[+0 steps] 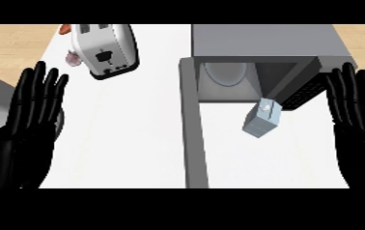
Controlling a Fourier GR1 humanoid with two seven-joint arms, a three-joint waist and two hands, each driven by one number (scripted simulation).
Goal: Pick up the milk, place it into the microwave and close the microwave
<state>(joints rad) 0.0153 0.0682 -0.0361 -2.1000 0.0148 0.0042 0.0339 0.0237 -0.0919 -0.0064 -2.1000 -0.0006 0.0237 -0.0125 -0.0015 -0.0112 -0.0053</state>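
Both hands are resting open with fingers straight and pointing up, holding nothing: the left hand [32, 113] is showing at the left edge of the frame, the right hand [348, 103] at the right edge. A white counter [128, 142] is filling most of the frame, with pale wood flooring [25, 40] showing at the upper left and upper right. At the upper left a white toaster [105, 50] is standing on the counter. At the upper right the grey microwave [267, 40] is sitting with its door [192, 127] swung open toward the lower edge; a round plate [227, 73] is lying inside its cavity. The milk [263, 118], a pale blue carton, is standing on the counter just in front of the cavity, right of the door, well apart from both hands.
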